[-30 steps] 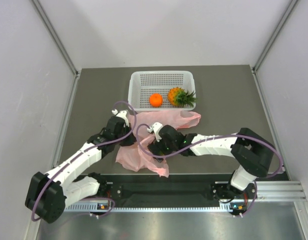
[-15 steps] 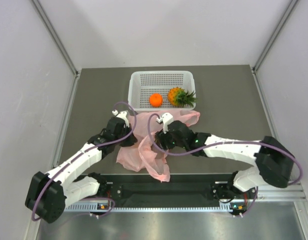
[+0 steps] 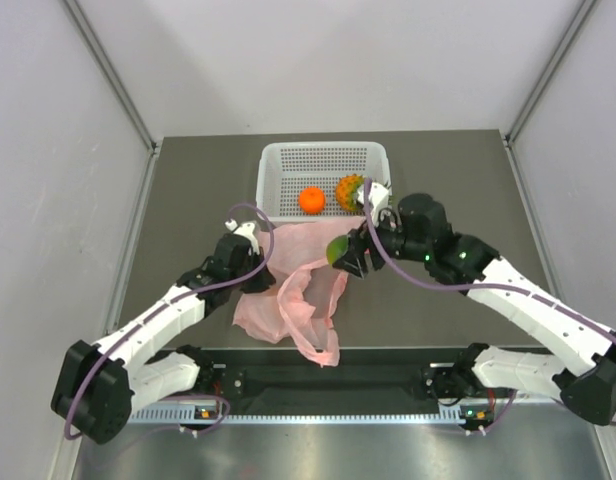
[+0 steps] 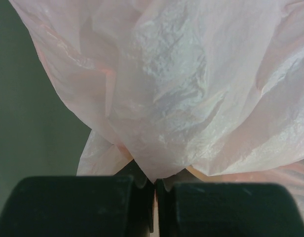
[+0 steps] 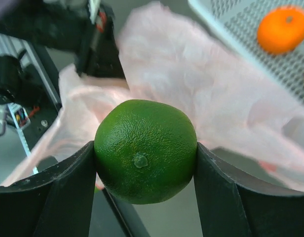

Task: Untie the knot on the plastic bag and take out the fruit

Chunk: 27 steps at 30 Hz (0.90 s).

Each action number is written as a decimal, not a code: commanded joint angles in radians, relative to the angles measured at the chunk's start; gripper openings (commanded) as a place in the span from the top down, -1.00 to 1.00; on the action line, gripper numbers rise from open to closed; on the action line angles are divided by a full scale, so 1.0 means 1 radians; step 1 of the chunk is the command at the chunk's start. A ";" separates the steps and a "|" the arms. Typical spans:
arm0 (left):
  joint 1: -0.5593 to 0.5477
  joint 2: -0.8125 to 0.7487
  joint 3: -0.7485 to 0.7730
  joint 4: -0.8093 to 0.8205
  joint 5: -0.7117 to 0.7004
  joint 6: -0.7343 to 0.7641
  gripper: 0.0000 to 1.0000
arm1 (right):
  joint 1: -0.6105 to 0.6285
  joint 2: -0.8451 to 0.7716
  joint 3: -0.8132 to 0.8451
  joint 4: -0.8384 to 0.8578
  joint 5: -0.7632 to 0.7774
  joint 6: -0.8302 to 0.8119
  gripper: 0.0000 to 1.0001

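Note:
The pink plastic bag point(image 3: 298, 285) lies crumpled on the table in front of the basket. My left gripper point(image 3: 256, 264) is shut on a fold at its left edge, and pink film fills the left wrist view point(image 4: 181, 89) above the pinched jaws point(image 4: 155, 183). Above the bag's far right part, my right gripper point(image 3: 342, 252) is shut on a round green fruit point(image 5: 144, 148), seen small from above point(image 3: 336, 248). An orange point(image 3: 311, 199) and a pineapple point(image 3: 350, 190) sit in the basket; my right arm partly hides the pineapple. The knot is out of view.
The white perforated basket point(image 3: 323, 155) stands at the back middle of the table; its rim point(image 5: 231, 19) and the orange point(image 5: 282, 28) show at the top right of the right wrist view. Grey walls close in the table on both sides.
My right gripper has come up out of the bag with the green fruit and swung right and back towards the basket. The left gripper has kept its hold on the bag.

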 commanded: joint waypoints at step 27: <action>0.002 -0.050 0.059 -0.015 0.072 0.045 1.00 | -0.131 1.094 0.929 -0.022 0.442 -0.087 -0.07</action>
